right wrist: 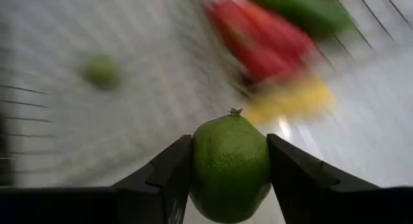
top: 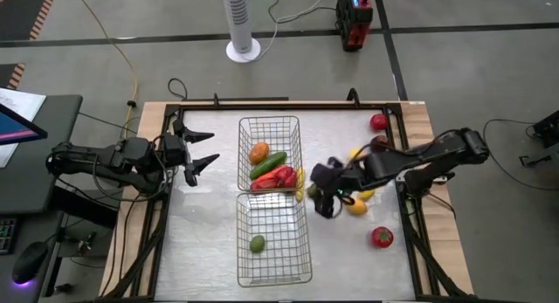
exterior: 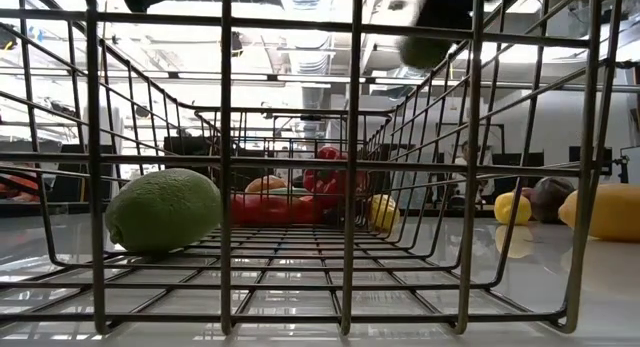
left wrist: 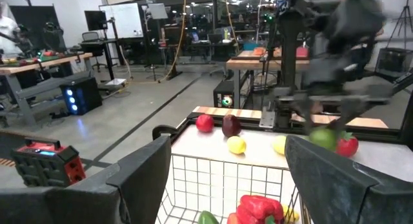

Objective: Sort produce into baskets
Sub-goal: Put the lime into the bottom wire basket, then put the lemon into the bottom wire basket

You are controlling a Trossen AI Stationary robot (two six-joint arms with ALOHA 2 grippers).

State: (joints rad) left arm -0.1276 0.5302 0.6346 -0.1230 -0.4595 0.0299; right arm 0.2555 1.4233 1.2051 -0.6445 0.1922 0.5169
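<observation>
Two silver wire baskets stand end to end at the table's middle. The far basket (top: pixel 269 154) holds an orange, a cucumber and red peppers. The near basket (top: pixel 273 237) holds one lime (top: pixel 257 244), which rests on the basket's floor in the low view (exterior: pixel 163 209). My right gripper (top: pixel 325 203) is just right of where the baskets meet, shut on a second lime (right wrist: pixel 229 169). My left gripper (top: pixel 210 148) is open and empty, left of the far basket; it also shows in its own wrist view (left wrist: pixel 239 185). My right gripper pinches the lime's two opposite sides (right wrist: pixel 200 166) between its two fingers (right wrist: pixel 293 172). The stem nub (right wrist: pixel 235 112) points away from the gripper. The fingers slant down from the table's right. The lime is lifted clear of the table, as the low view shows (exterior: pixel 425 49).
Loose produce lies on the table right of the baskets: a red apple (top: pixel 378 122), a dark apple (top: pixel 381 143), a lemon (top: pixel 356 153), a yellow piece (top: pixel 356 205) and a red piece (top: pixel 382 237). Another yellow piece (top: pixel 300 185) lies against the far basket's right side.
</observation>
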